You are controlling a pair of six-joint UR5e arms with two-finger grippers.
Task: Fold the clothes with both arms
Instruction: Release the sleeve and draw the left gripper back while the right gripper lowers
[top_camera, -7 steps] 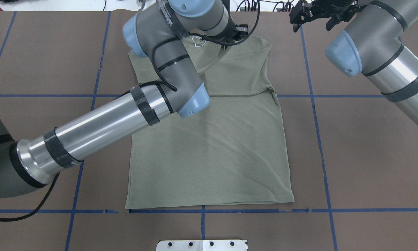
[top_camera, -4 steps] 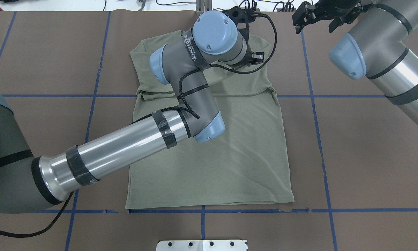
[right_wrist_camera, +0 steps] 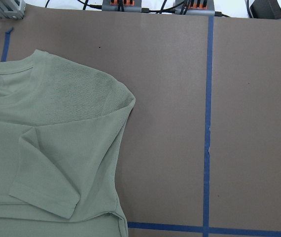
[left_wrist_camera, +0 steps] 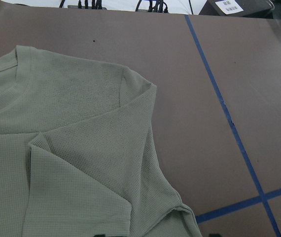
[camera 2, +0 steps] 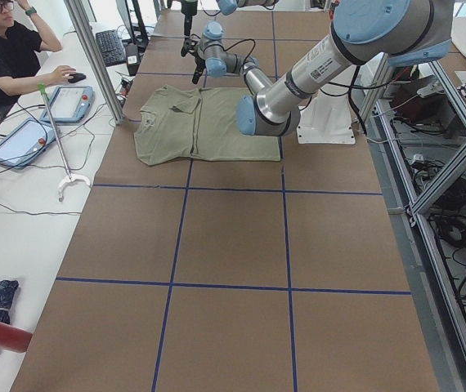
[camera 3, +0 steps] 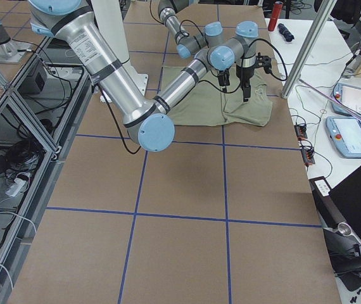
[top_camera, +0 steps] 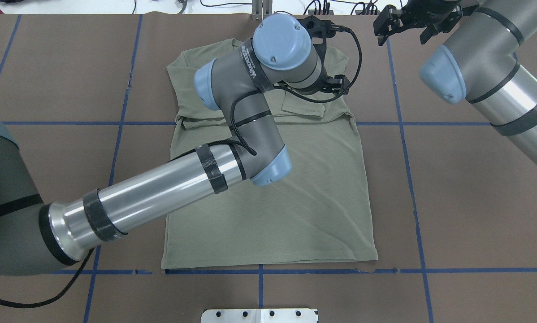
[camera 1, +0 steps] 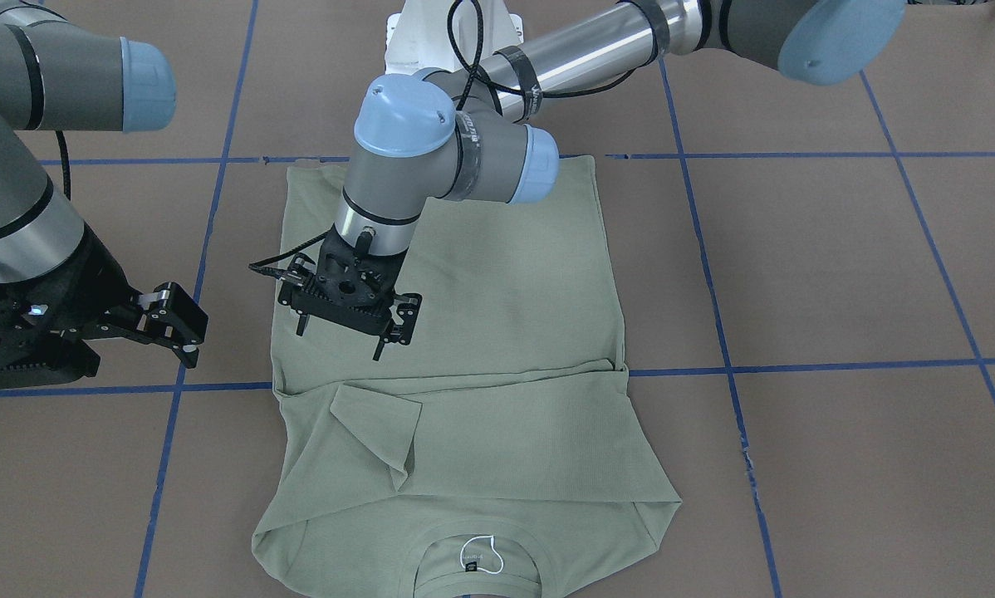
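The clothes are one sage-green shirt point(camera 1: 497, 332) spread flat on the brown table, collar and white tag loop point(camera 1: 479, 555) toward the operators' side. Both sleeves are folded in over the chest; one cuff point(top_camera: 302, 107) lies flat near the right shoulder. My left gripper point(camera 1: 352, 330) hovers open and empty well above the shirt, beside that folded sleeve point(left_wrist_camera: 81, 187). In the overhead view it is mostly hidden under its own wrist. My right gripper point(top_camera: 403, 30) hangs open and empty over bare table, off the shirt's right shoulder point(right_wrist_camera: 116, 98).
Blue tape lines point(top_camera: 403, 134) grid the brown table. The white pedestal point(camera 1: 452, 41) stands at the robot's edge behind the hem. In the exterior left view a person point(camera 2: 8, 49) sits at a side desk with pendants point(camera 2: 69, 102), behind a metal post point(camera 2: 94, 57).
My left arm swung right across the top of the shirt and let go of the raised sleeve, which now lies flat on the chest. The right arm barely moved.
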